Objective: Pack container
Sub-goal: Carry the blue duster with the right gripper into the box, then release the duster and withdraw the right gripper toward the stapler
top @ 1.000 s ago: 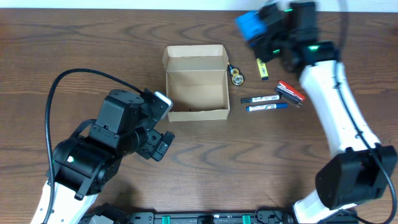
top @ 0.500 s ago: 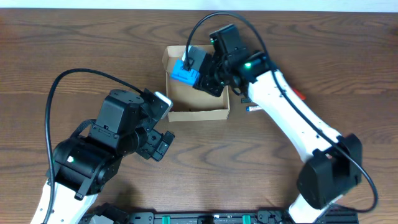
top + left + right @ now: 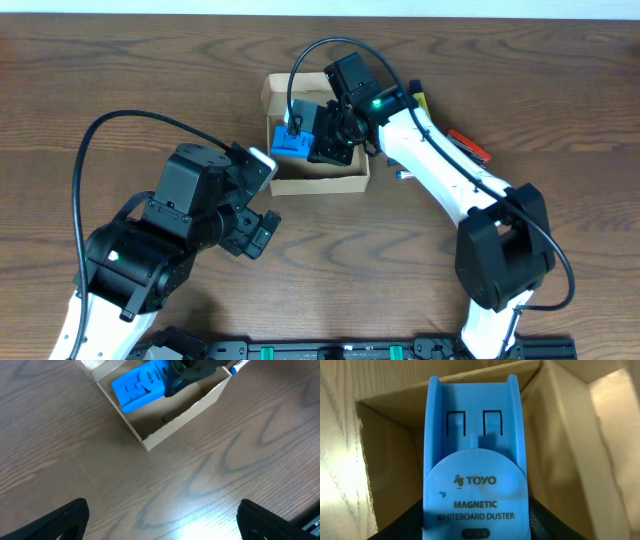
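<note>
Two arms share your desk (image 3: 120,60), but only one carries anything. On the left, your left pincer (image 3: 162,522) hangs spread wide and empty above bare wood, short of the container's near wall, probably parked there so it blocks nothing. At the centre the container (image 3: 320,184) sits open, its flap folded back on the far side. Your right pincer (image 3: 318,143) grips the blue whiteboard duster (image 3: 291,140), tilted over the box's left half, likely for lowering in. Mind that left wall; the cavity looks roomy beside it. Further right, a red stapler (image 3: 468,146) waits on the desk.
</note>
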